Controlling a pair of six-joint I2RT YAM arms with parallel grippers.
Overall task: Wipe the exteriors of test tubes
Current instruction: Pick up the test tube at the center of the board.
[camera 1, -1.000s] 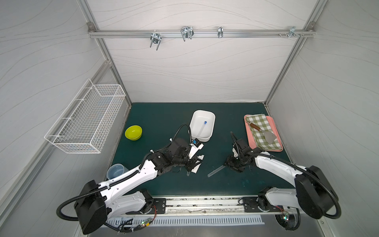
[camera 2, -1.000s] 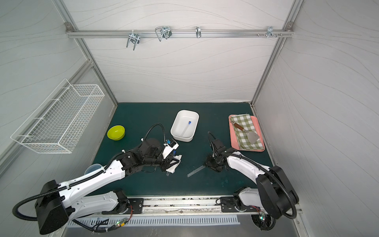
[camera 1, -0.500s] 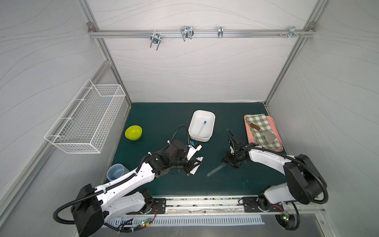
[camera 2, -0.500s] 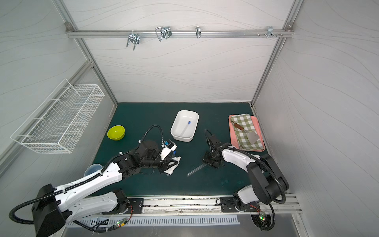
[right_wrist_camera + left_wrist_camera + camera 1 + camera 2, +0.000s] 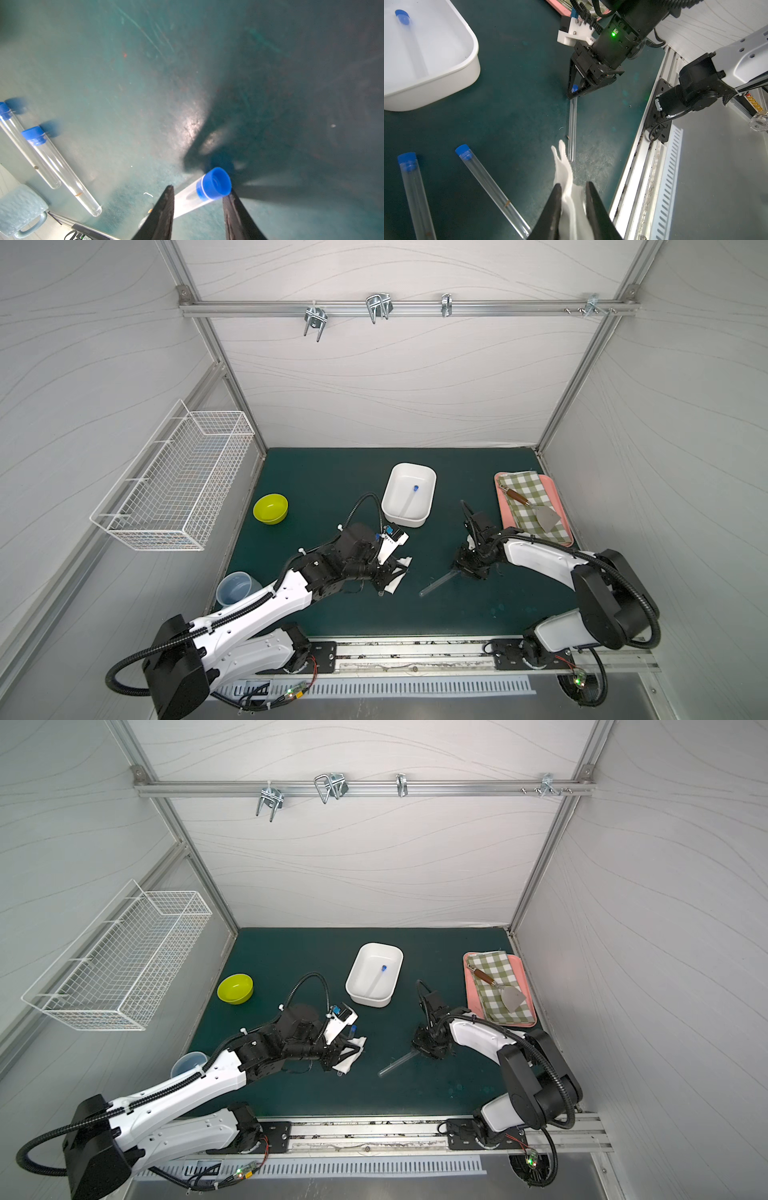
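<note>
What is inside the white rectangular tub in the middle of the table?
One slim, clear test tube with a blue cap lies on the floor of the white rectangular tub. Nothing else shows; the tube's contents cannot be told.

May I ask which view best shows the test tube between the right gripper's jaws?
Left wrist: the test tube shows cap to rounded tip. Right wrist shows only its capped end; top views show it small.

tube (image 5: pixel 435 588) cap beneath right end effector (image 5: pixel 463 569)
</note>
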